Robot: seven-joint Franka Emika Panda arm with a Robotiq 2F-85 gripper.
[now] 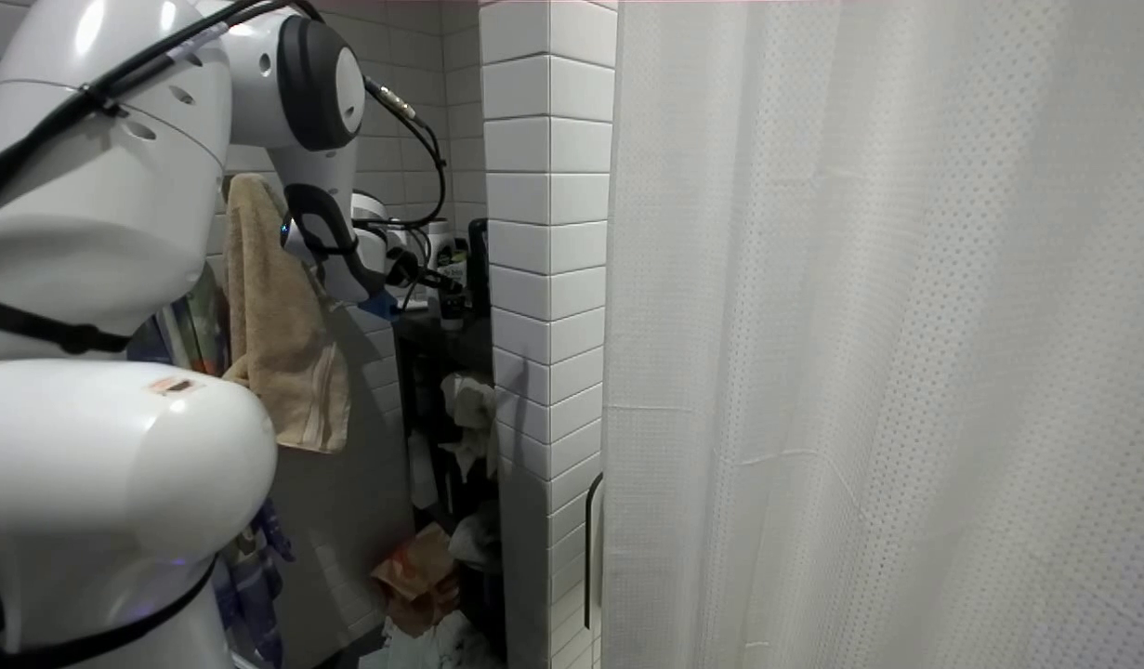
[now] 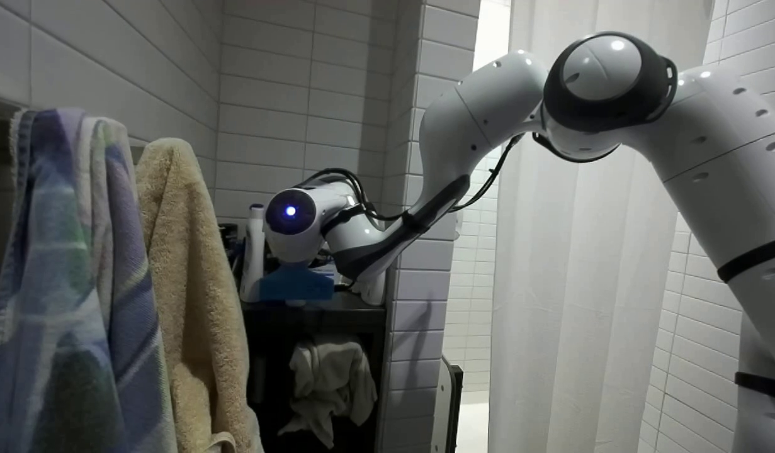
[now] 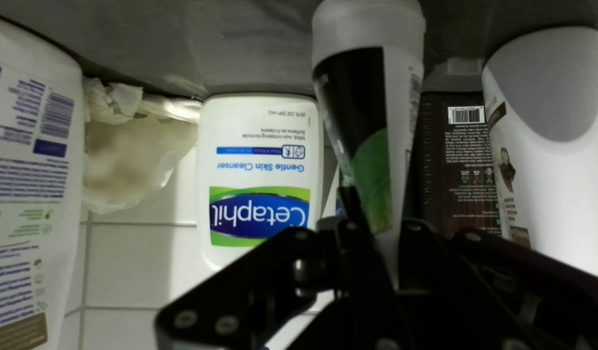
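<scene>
the walls [image 2: 267,82] are white-tiled, like the jutting pillar [image 1: 548,223]. dark shelving [image 2: 274,322] stands dimly lit beside it; a pale curtain [image 1: 860,372] hangs on its other side, with brighter tiling [image 2: 471,264] between them in an exterior view.

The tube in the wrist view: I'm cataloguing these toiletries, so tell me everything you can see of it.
The tube looks like soft plastic: white, with a black panel, a green patch and blurred fine print. It tapers from a wide, pale cap to a narrow tail pinched in the tool. The view is inverted, so the tube points cap down over the dark shelf; whether they touch I cannot tell.
</scene>
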